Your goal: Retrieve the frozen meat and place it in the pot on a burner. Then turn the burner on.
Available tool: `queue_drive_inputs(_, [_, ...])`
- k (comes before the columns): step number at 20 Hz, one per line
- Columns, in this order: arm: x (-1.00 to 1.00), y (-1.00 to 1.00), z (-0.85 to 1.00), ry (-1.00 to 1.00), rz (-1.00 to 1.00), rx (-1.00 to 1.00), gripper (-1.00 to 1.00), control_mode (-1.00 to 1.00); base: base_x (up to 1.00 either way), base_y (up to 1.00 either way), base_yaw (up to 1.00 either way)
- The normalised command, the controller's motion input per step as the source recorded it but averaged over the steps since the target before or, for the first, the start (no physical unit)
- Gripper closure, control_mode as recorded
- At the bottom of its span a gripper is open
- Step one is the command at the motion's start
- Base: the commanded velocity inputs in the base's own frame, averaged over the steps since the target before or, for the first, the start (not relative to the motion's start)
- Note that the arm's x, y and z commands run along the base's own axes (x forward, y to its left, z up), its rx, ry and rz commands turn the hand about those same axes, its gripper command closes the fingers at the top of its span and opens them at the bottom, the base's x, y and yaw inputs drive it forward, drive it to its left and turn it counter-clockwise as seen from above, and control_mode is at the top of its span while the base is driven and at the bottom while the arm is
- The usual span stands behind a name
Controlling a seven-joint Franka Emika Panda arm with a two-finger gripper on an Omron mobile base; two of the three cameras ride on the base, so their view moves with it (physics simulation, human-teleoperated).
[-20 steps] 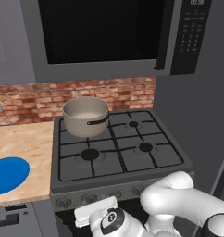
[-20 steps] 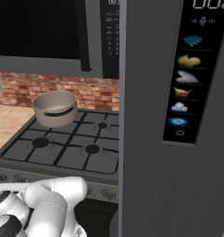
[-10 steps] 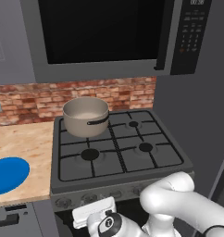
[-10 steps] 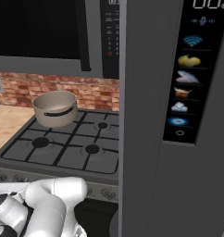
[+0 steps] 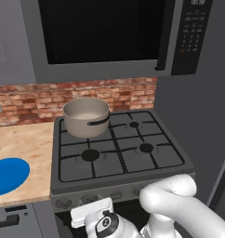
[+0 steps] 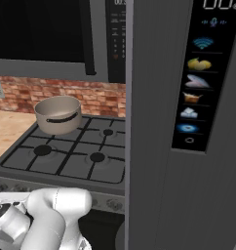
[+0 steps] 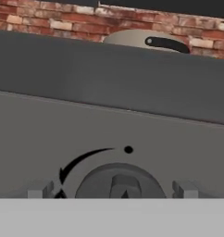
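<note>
The beige-grey pot (image 5: 86, 116) with its dark handle stands on the stove's back left burner, also seen as the pot (image 6: 58, 114) and over the stove's front edge as the pot (image 7: 146, 40). The frozen meat is out of view. My gripper (image 7: 113, 190) is open, low in front of the stove's control panel. Its fingertips (image 7: 40, 190) stand wide apart on either side of a round grey burner knob (image 7: 118, 178), without touching it. The arm's white hand (image 5: 98, 221) hangs below the stove's front edge.
A blue plate (image 5: 7, 175) lies on the wooden counter (image 5: 26, 139) left of the stove (image 5: 119, 148). A microwave (image 5: 105, 32) hangs above the burners. A tall grey fridge (image 6: 188, 161) stands close on the right. A row of knobs (image 5: 91, 199) lines the stove front.
The arm has eased slightly to the left below the stove front. The jaws stayed open. Pot and plate have not moved.
</note>
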Motion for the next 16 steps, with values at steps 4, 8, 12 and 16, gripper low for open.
queue_drive_inputs(4, [0.12,0.00,-0.26,0.00,0.00,0.14,-1.00,-1.00,0.00,0.00,0.00])
queue_drive_inputs(8, [0.05,0.00,-0.14,-0.01,0.00,0.13,-1.00,-1.00,0.00,0.00,0.00])
queue_drive_inputs(12, [0.00,0.00,-0.09,0.00,0.00,0.01,-1.00,-1.00,0.00,0.00,0.00])
queue_drive_inputs(16, [0.00,-0.02,-0.04,0.00,0.00,0.01,-1.00,-1.00,0.00,0.00,0.00])
